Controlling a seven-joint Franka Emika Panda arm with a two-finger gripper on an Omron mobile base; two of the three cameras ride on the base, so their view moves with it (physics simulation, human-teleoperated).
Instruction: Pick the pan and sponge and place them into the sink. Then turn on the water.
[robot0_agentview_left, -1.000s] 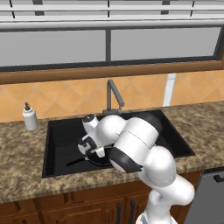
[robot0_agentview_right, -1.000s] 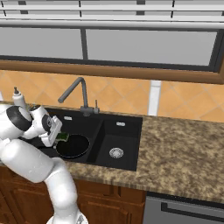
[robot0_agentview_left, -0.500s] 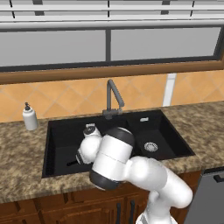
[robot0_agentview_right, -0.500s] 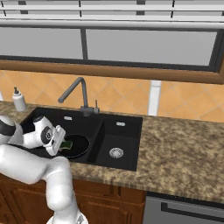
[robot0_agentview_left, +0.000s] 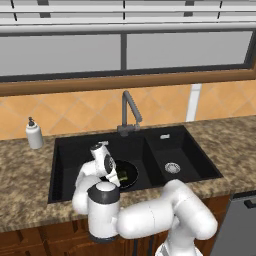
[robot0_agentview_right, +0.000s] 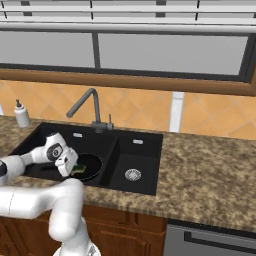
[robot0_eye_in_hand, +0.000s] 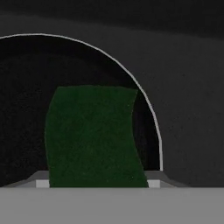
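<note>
In the sink's (robot0_agentview_right: 150, 150) larger basin our pincer (robot0_agentview_right: 71, 168) grips the sponge (robot0_eye_in_hand: 92, 135) between its fingers, just above the pan (robot0_agentview_right: 89, 166) lying on the basin floor. We see no readable writing on the bottle (robot0_agentview_left: 34, 134) on the countertop (robot0_agentview_right: 210, 180).

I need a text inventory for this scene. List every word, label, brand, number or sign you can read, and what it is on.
None: no readable text in any view.
Soap bottle: plain white, no label.
Faucet and sink: no brand mark; the small pale tabs on the sink's back wall are too small to tell.
Dishwasher front: no lettering.
Sponge and pan: unmarked.
</note>
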